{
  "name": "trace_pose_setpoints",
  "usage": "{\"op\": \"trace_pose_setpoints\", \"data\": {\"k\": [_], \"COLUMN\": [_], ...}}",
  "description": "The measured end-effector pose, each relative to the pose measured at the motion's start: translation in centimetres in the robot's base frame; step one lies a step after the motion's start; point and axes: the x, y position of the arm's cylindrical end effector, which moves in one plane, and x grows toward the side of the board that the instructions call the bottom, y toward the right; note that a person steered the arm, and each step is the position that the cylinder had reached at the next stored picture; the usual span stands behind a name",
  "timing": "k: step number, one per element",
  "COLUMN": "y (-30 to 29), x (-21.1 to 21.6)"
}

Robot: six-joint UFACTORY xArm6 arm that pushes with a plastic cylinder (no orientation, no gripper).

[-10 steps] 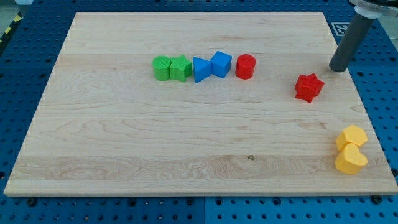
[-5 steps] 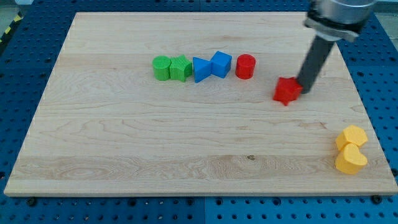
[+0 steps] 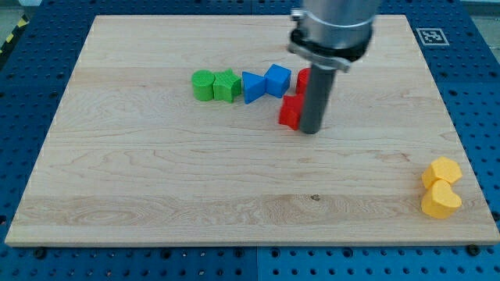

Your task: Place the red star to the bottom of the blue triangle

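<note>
a pale wooden board [image 3: 156, 179] is laid on a blue pegboard bench. my tip [image 3: 310, 130] is pressed against the right side of the red star [image 3: 291, 112]; nothing is held by the bare rod. the star is seen below and to the view's right of the blue triangle [image 3: 251, 87]. a row is formed by the green cylinder [image 3: 203, 84], green block [image 3: 226, 85], triangle, blue cube [image 3: 277, 80] and half-hidden red cylinder [image 3: 302, 78]. two yellow blocks [image 3: 441, 187] are at bottom right.

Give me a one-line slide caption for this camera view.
My tip pushes the red star leftward, now just lower right of the blue triangle.
</note>
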Motion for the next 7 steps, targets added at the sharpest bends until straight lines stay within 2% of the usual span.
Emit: {"op": "trace_pose_setpoints", "data": {"k": [2,3,5,7], "y": [6.5,5.6,-5.4,-4.4], "x": [-0.2,-1.3,-1.3,1.5]}}
